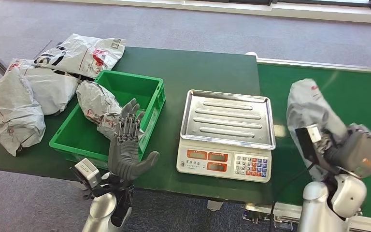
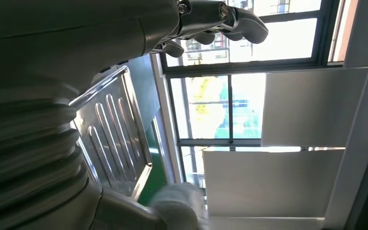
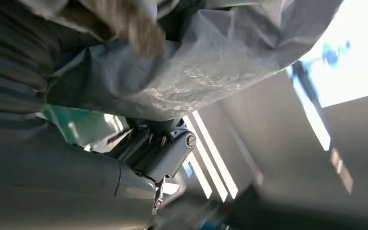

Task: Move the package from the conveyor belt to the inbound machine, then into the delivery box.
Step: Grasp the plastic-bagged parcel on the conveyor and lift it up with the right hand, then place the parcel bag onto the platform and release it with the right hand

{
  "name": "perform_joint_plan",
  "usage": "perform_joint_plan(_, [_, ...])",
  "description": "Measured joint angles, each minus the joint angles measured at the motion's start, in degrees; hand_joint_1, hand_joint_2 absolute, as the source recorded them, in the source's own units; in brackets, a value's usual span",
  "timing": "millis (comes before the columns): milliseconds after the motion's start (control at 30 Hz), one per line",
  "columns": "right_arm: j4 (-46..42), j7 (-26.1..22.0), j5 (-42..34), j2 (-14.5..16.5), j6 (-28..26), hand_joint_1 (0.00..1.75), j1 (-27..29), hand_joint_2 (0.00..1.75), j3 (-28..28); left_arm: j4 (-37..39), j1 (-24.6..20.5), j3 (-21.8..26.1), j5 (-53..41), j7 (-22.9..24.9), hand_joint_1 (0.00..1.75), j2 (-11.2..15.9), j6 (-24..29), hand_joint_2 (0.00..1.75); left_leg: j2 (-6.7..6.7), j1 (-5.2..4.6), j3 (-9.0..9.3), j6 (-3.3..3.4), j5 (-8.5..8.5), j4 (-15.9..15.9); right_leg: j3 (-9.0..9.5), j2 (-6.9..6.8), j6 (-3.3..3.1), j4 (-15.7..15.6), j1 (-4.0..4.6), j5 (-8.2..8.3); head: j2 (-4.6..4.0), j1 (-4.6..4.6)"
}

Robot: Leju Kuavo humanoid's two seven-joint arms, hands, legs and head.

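Above the green conveyor belt (image 1: 362, 92), at the robot's right, the right hand (image 1: 362, 150) pressed against a grey package (image 1: 309, 108), and the hand's bulk and its wrist housing covered the lower end of that package. The fingers themselves were hidden in the head view; the right wrist view showed crumpled grey plastic film (image 3: 201, 67) lying over the hand's thumb, so the hand gripped the package, though how the fingers closed round it could not be made out. The package was a soft, wrinkled grey mailer bag with a small patch of red print near its top, held tilted above the belt.

The left hand (image 1: 128, 150) was held upright with its fingers spread and nothing in them, in front of the near wall of the green crate (image 1: 152, 99). Its fingers overlapped a second grey bag (image 1: 96, 104) lying in the crate. The weighing scale (image 1: 227, 140), with its steel tray bare, stood between the crate and the belt. More grey bags (image 1: 29, 92) lay piled on the table left of the crate, partly cut off by the picture's edge.
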Motion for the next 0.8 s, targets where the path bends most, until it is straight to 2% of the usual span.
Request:
perform_joint_plan(100, [-11.16, -1.41, -2.91, 1.62, 0.03, 1.75, 0.91, 1.75, 2.24, 0.61, -0.08, -0.03, 0.11, -0.11, 0.00, 0.00, 0.23, 1.75, 0.01, 0.03, 0.00, -0.05, -0.09, 0.00, 0.04, 0.01, -0.03, 0.00, 0.00, -0.02, 0.00, -0.02])
perform_joint_plan(267, [-19.27, -6.60, -6.44, 3.37, 0.13, 1.75, 1.59, 1.75, 2.03, 1.22, -0.20, -0.07, 0.50, -0.13, 0.00, 0.00, 0.38, 1.75, 0.10, 0.03, 0.01, -0.04, -0.14, 0.00, 0.00, 0.06, -0.02, -0.01, -0.04, -0.03, 0.00, -0.02])
perform_joint_plan(800, [-21.82, -6.21, -5.80, 4.70, 0.20, 1.75, 1.76, 1.75, 1.74, 1.95, -0.37, -0.25, 0.62, -0.11, 0.00, 0.02, 0.43, 1.75, 0.20, 0.03, 0.02, -0.03, -0.14, 0.00, 0.01, 0.08, -0.02, -0.01, -0.05, -0.02, 0.00, -0.02])
